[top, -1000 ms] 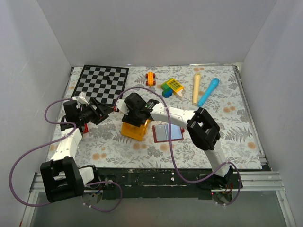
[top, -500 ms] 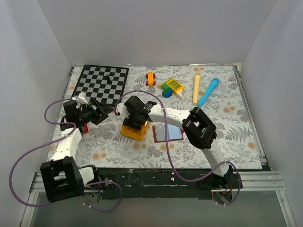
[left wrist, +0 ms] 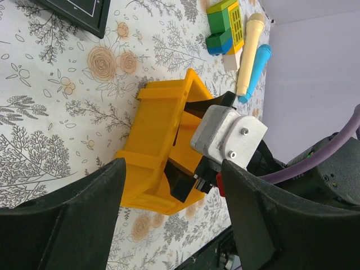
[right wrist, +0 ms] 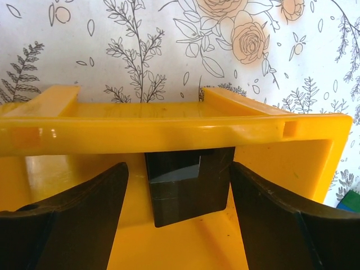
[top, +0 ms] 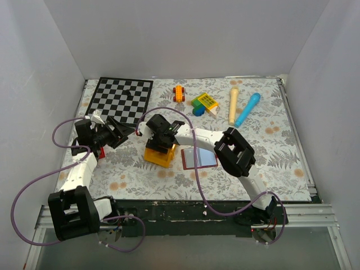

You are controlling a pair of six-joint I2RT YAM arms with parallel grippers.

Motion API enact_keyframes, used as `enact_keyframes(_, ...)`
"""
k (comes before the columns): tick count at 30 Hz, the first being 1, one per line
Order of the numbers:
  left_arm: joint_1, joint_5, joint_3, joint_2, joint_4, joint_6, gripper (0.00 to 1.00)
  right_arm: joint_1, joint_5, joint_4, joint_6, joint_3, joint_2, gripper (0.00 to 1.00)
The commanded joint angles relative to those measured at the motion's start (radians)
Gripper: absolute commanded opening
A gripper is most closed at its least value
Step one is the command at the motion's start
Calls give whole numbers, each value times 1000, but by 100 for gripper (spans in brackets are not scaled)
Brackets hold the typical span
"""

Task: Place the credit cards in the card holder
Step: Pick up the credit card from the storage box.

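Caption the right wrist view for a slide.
Right end effector open over the yellow bin, fingers either side of a black credit card inside it.

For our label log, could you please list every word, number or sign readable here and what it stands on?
No text can be read.
Yellow grid-faced toy: grid marks too small to read.
Black card in the yellow bin: no legible mark.
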Motion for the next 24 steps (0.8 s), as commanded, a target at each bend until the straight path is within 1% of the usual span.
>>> enact_keyframes(1,-3,29,-7,-10,0,5,68,-15,46,-8,0,27,41,82)
enact_keyframes(7,-2,29,-8,-8,0,4,68,-19,68,-20,-5,38,57,81)
enact_keyframes(10,-2,29,-7,-8,0,4,69,-23,53,-40,-8,50,67,75)
enact_keyframes(12,-2,29,-7,-8,-2,4,68,-24,40,-51,-8,52,68,70)
enact_keyframes(14,-2,29,-5,-8,-2,5,68,-24,28,-60,-8,53,73,60)
enact_keyframes(16,-2,31,-4,-5,-3,7,68,-24,20,-71,-5,56,76,53)
enact_keyframes(18,-2,31,-5,-7,0,4,68,-26,8,-86,-2,59,80,48)
enact_keyframes(20,-2,31,-5,-4,0,4,68,-26,0,-97,-2,58,82,37)
enact_keyframes(21,-2,32,-5,-2,0,4,68,-27,-3,-101,0,58,81,34)
enact_keyframes(24,-3,32,-4,-2,3,4,68,-27,-3,-101,1,53,77,32)
